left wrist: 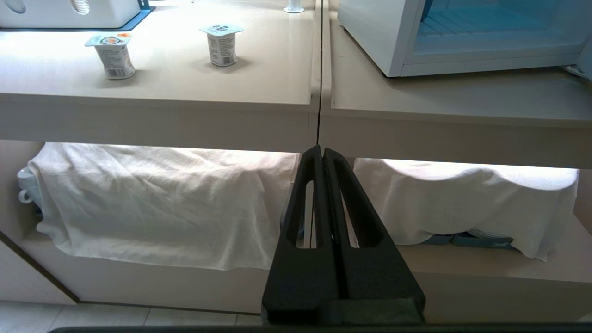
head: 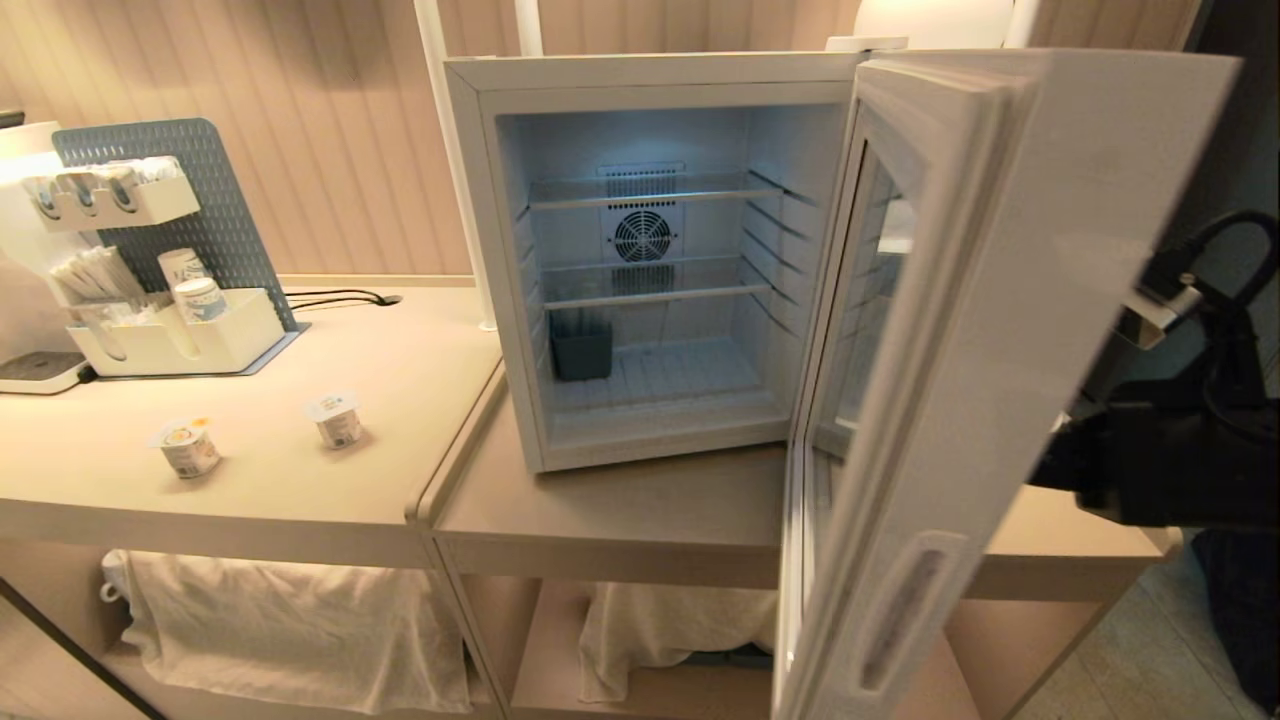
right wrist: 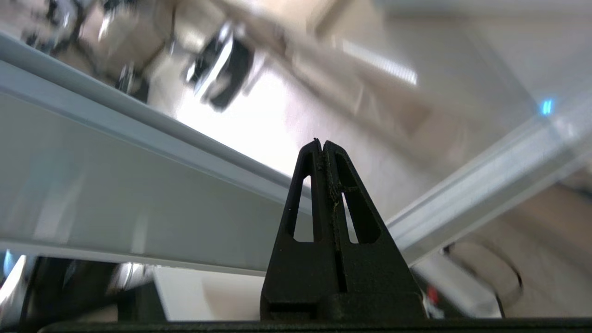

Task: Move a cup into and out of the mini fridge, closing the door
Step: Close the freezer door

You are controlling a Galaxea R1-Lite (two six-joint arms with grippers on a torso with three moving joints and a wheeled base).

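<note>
The white boxy mini fridge [head: 640, 260] stood open; behind its grey-framed glass door [head: 960, 350], the right tool [right wrist: 322, 143], pinched shut and empty, risked slamming it or slipping off; the left tool [left wrist: 322, 149] was likewise shut and empty.

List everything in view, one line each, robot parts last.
mini fridge: one, white, on the right counter, lit inside.
door: one, pale-framed with glass, swung wide open.
dark bin: one, inside the fridge, bottom left.
yogurt cups: two, white, apart on the left counter.
organiser tray: one, white, at the pegboard, holding sachets and cups.
cloths: two, white, draped on the lower shelf.
left gripper: black, fingers shut, low before the counter edge.
right gripper: black, fingers shut, behind the open door.
</note>
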